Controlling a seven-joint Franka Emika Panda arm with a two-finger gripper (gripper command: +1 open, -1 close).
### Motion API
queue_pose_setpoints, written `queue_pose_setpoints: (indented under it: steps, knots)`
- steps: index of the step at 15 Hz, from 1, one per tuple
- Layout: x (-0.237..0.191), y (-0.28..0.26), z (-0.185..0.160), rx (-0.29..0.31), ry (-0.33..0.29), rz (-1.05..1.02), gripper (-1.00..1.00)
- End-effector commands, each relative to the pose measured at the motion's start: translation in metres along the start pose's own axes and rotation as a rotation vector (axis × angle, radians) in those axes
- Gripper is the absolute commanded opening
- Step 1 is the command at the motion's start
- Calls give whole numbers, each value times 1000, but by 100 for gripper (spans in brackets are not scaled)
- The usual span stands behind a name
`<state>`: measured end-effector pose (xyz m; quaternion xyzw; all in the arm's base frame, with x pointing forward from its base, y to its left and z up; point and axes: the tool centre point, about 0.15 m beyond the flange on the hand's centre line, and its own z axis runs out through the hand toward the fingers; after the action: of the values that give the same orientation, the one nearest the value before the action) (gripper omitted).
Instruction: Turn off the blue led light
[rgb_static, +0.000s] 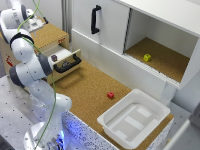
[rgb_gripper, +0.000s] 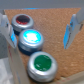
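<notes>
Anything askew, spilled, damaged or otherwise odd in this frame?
Nothing looks damaged or spilled. The drawer stands open, and small blocks lie scattered: red on the cork, yellow in the cabinet. The blue led light glows.

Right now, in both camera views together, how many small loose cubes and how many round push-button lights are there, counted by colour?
Yellow cube: 1
Red cube: 1
Dark purple cube: 1
Reddish button light: 1
Blue led light, glowing: 1
Green button light: 1
Total: 6
</notes>
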<state>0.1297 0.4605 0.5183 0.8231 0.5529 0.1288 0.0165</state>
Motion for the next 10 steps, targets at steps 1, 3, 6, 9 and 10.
queue_pose_setpoints:
  steps: [1,3,6,9,10]
  knots:
    - [58,-44,2,25,-71,65,-100]
    - [78,-47,8,29,-71,3,-100]
    - [98,-45,17,29,-81,-49,-100]
    - [103,-39,30,54,-105,-64,-100]
    - [104,-38,31,43,-124,-75,-100]
